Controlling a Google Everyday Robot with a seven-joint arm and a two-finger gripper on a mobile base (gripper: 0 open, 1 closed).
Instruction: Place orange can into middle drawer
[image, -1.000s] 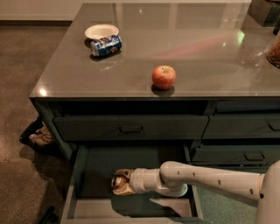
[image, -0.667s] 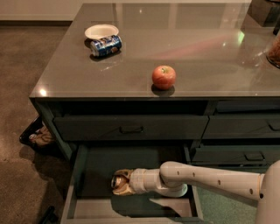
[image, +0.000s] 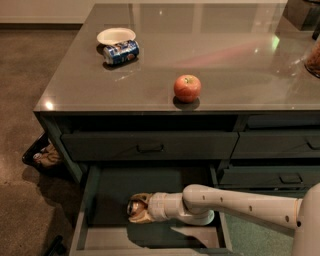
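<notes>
Blue-and-white can (image: 121, 52) at 11 o'clock on the surface (image: 225, 55) isn't your target, so ignore it. Middle drawer (image: 89, 200) is pulled open below. Orange can (image: 134, 206) is already inside it, around 7 o'clock of the drawer floor, lying sideways with its silver end facing 9 o'clock. End effector (image: 141, 210) is opening around it, and the arm (image: 240, 202) reaches in from 3 o'clock. The can is set down already. Transport looks done; you have the rest of the release and retract left.
</notes>
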